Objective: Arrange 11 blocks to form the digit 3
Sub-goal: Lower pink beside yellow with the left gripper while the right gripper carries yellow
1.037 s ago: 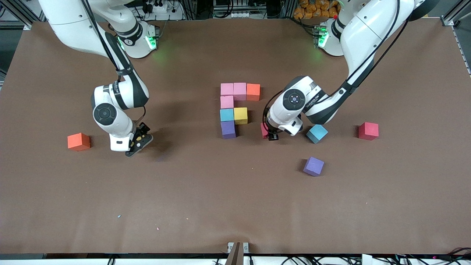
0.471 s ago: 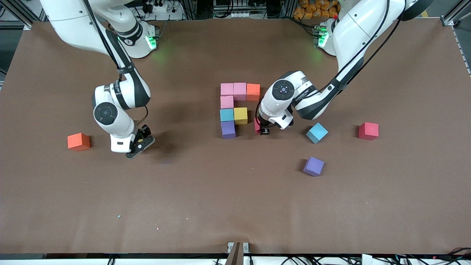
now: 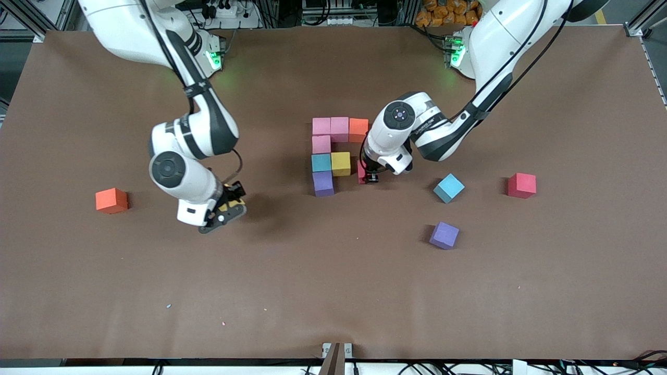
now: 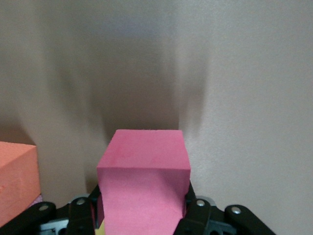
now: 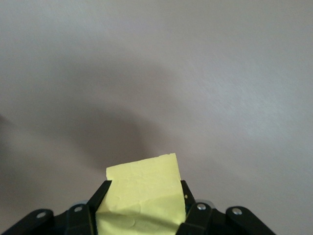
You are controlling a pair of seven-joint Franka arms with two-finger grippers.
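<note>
1. Left gripper [image 3: 371,177] was clamped on a pink cube [image 4: 144,183], just beside the yellow cube [image 3: 341,163] at its 3 o'clock.
2. It should have seated flush, completing the middle bar of the figure [image 3: 333,154].
3. Right gripper [image 3: 229,207] gripped another yellow cube [image 5: 142,193] over bare table [image 3: 312,291].

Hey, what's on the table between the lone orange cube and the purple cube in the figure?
Only the right gripper over bare table, holding a yellow cube; front view.
</note>
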